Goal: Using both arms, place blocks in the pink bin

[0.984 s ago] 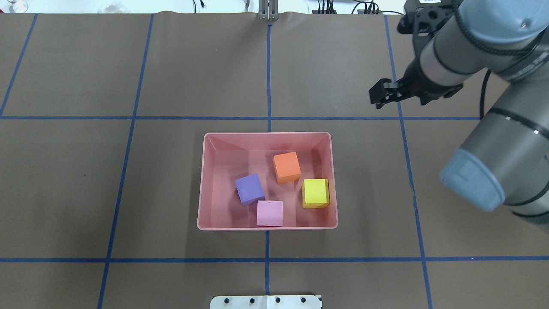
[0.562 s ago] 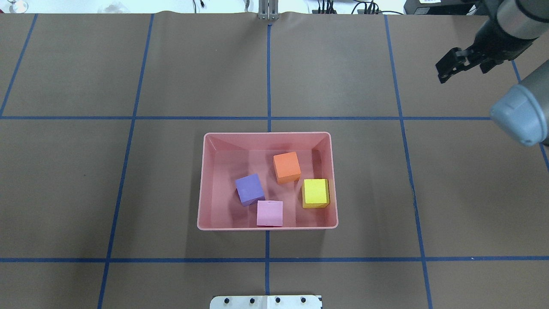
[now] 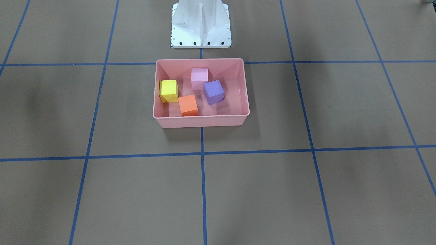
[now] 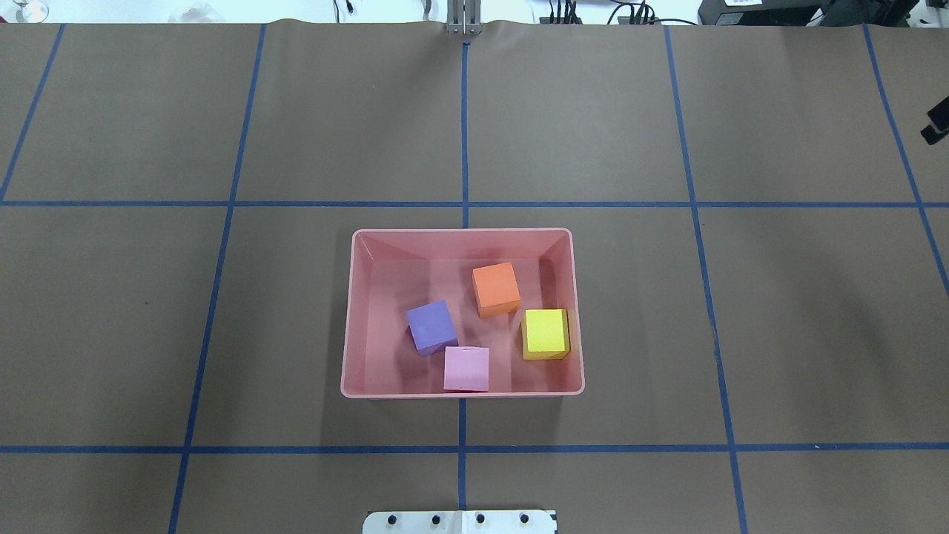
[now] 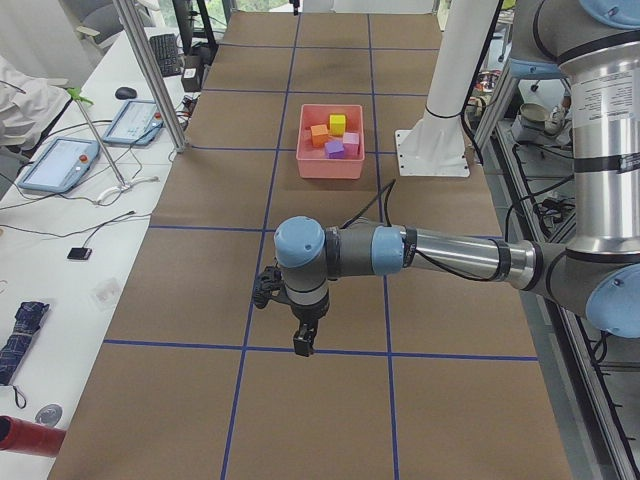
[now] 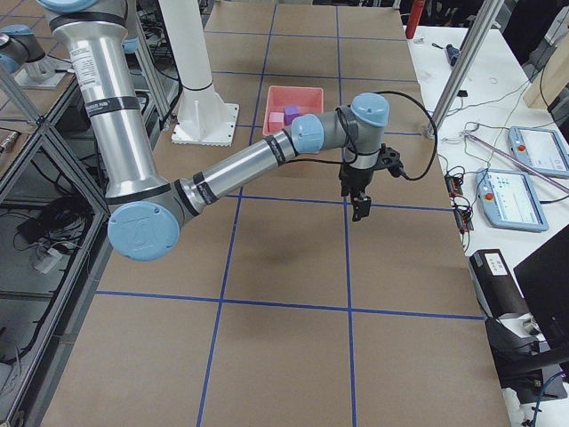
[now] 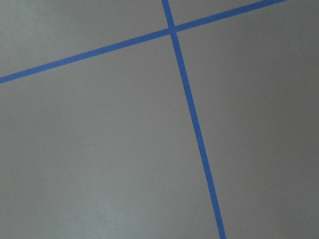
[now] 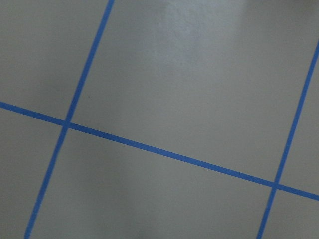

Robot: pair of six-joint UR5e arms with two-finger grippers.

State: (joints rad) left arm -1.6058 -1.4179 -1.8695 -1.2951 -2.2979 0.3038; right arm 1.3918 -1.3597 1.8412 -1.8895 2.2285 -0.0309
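The pink bin (image 4: 460, 231) sits mid-table and also shows in the front view (image 3: 201, 117). Inside it lie the orange block (image 4: 495, 288), the yellow block (image 4: 546, 331), the purple block (image 4: 431, 325) and the light pink block (image 4: 466, 367). Only a black tip of my right gripper (image 4: 936, 126) shows at the overhead view's right edge, far from the bin; it hangs over bare table in the right side view (image 6: 362, 208). My left gripper (image 5: 302, 343) hangs over bare table far from the bin. Both grippers are open.
The brown table is marked with a grid of blue tape lines (image 4: 464, 126). The white robot base (image 3: 201, 23) stands just behind the bin. Both wrist views show only table and tape. Tablets and cables lie on side benches (image 5: 60, 160).
My right arm has swung away to the right, from beyond the bin's far right corner to the overhead view's right edge. The bin and blocks have not moved.
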